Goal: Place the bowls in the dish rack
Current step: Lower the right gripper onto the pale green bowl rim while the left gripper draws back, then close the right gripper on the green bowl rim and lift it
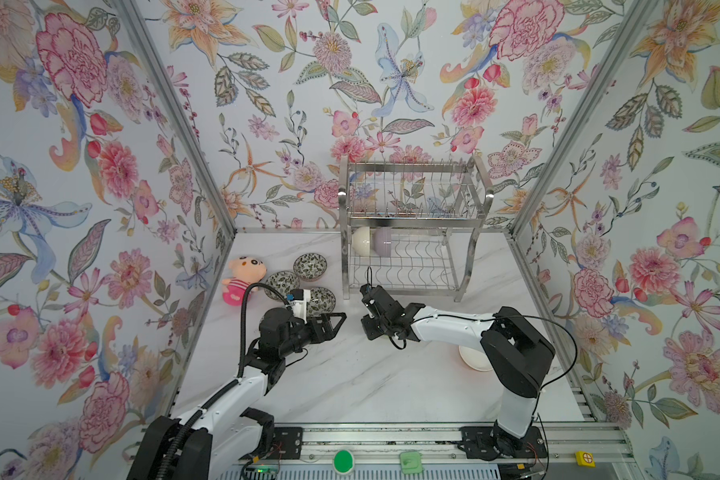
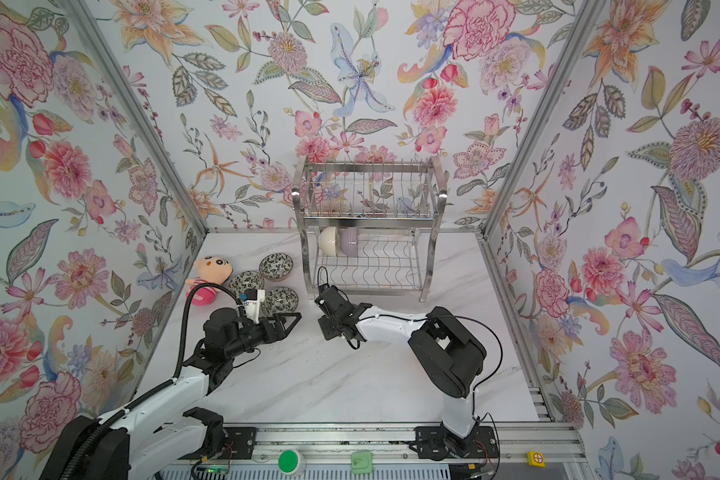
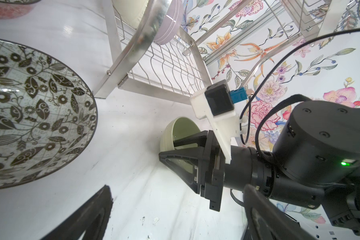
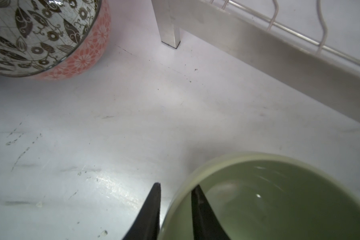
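Note:
My right gripper (image 4: pixel 176 199) is closing on the rim of a pale green bowl (image 4: pixel 278 197), one finger inside it and one outside, on the table in front of the dish rack (image 1: pixel 408 167). In both top views the gripper (image 1: pixel 370 328) hides this bowl. The left wrist view shows the bowl (image 3: pixel 183 126) roughly upright between those fingers. My left gripper (image 1: pixel 333 322) hovers open and empty just left of it. A cream bowl (image 1: pixel 361 241) and a lilac bowl (image 1: pixel 384 243) stand on edge in the rack's lower tier. Three leaf-patterned bowls (image 1: pixel 310 266) sit left of the rack.
A pink plush doll (image 1: pixel 242 278) lies at the far left beside the patterned bowls. A white bowl (image 1: pixel 472 358) sits partly under my right arm's elbow. The rack's front leg (image 4: pixel 168 27) stands close ahead of the right gripper.

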